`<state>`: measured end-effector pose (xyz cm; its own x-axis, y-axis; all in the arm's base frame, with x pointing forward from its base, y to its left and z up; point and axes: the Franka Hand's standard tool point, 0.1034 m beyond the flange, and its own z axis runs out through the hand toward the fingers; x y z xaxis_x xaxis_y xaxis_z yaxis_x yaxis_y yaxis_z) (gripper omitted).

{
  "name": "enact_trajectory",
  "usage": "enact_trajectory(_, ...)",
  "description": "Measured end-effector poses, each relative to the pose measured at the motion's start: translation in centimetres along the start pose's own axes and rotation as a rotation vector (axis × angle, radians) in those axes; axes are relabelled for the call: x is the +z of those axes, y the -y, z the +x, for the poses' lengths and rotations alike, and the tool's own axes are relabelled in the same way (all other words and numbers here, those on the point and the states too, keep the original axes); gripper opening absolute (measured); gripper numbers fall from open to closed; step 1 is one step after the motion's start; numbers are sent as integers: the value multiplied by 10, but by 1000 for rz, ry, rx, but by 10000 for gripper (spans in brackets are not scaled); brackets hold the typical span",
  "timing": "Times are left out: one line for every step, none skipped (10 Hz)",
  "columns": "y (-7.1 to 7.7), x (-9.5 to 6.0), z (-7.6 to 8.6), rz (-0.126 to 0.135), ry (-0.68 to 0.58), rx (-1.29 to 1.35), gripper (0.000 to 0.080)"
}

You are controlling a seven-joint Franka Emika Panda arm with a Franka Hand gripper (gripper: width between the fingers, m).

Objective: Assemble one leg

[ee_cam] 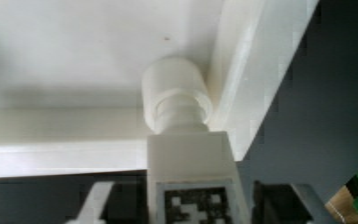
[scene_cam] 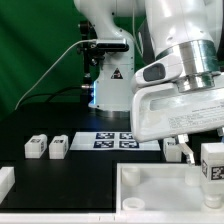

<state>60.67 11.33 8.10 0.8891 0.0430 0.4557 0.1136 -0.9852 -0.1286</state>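
White leg [ee_cam: 190, 165] is clamped in the gripper [ee_cam: 188, 208], jaws closed to the leg's width. Its round end sits in the tray's [ee_cam: 69, 120] inner corner, against the rim. Beyond, on the black surface [scene_cam: 60, 125]: a loose leg [scene_cam: 37, 147], a second loose leg [scene_cam: 58, 147], then the marker board [scene_cam: 118, 139].

Black table [scene_cam: 70, 175] with legs [scene_cam: 37, 146], marker board [scene_cam: 120, 139], tray [scene_cam: 150, 168].

— What's on the desk [scene_cam: 70, 185]?
— A leg [scene_cam: 37, 146] and a second leg [scene_cam: 59, 147] side by side toward the exterior view's left; the marker board [scene_cam: 120, 139] beyond the tray [scene_cam: 150, 168].
— And the arm [scene_cam: 180, 70]?
— It fills the right; an upright leg [scene_cam: 212, 165] stands at the tray's right end.
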Motion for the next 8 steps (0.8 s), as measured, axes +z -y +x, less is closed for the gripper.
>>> enact_trajectory(0,2,-2,1,4,1,287)
enact_trajectory(0,4,-3,1,7,2,287)
enact_trajectory(0,6,-5,2,10,2,287)
enact_trajectory(0,9,-9,3,17,3,287)
enact_trajectory(1,12,-11,3,17,3,287)
enact_trajectory(1,12,-11,2,11,2,287)
enact_trajectory(1,12,-11,1,10,1,287)
enact_trajectory(1,12,-10,0,9,1,287)
